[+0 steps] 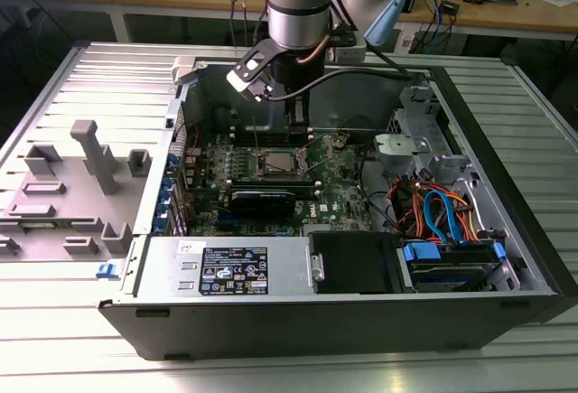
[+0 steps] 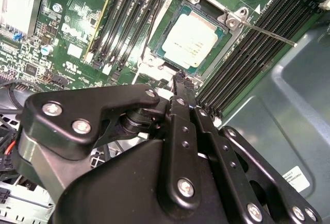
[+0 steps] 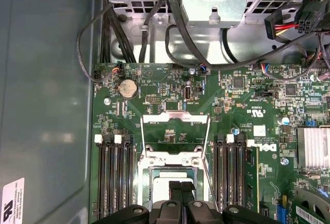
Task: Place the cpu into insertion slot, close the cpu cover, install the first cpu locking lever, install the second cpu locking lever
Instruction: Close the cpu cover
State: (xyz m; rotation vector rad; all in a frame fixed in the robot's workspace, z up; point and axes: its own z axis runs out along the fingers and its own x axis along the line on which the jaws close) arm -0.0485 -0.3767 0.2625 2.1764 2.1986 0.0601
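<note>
The cpu [image 2: 190, 39] lies flat in the insertion slot [image 2: 172, 18], silver top up; in the first wrist view the cpu [image 3: 164, 178] sits partly behind my fingertips. The cpu cover [image 3: 175, 117] is swung open and lies back past the socket, with green board showing through its window. A thin locking lever [image 2: 268, 32] stands unlatched, angled out over the memory slots. My gripper [image 2: 181, 77] hangs just above the socket's near edge, shut with nothing in it. In the exterior view the gripper [image 1: 295, 126] stands over the insertion slot [image 1: 274, 160].
Black memory slots [image 3: 113, 177] flank the socket on both sides. A long black finned card [image 1: 262, 199] lies in front of it. The power supply [image 1: 230, 271], a cable bundle [image 1: 433, 208] and the case walls close in. A grey fixture [image 1: 86, 154] stands outside.
</note>
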